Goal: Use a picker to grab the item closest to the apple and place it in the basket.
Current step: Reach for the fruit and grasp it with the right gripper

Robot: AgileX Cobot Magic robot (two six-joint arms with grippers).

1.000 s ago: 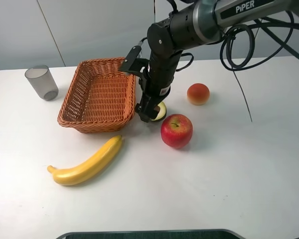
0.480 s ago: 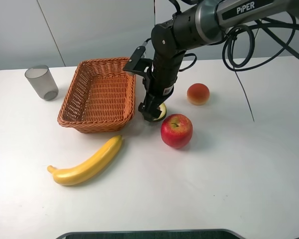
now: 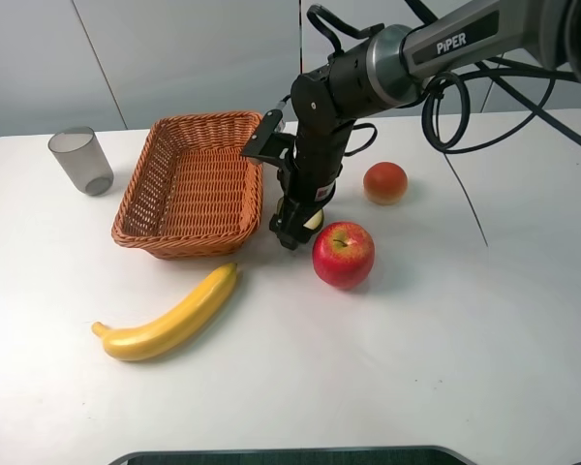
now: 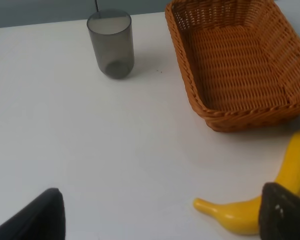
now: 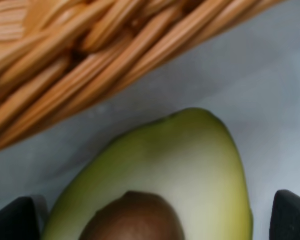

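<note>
Right gripper (image 3: 292, 232) straddles the avocado half (image 5: 160, 165) at the apple's (image 3: 343, 254) eleven o'clock, jaws open, not yet gripping; basket (image 3: 198, 179) empty

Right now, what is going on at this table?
The right gripper is down at the table between the wicker basket and the red apple, jaws open on either side of an avocado half lying pit up. Nothing is in the basket yet. The left gripper is open and holds nothing.

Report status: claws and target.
Left claw open, empty. Right claw open, astride avocado half. Avocado on table, between basket and apple, not lifted. Basket wall close beside.
</note>
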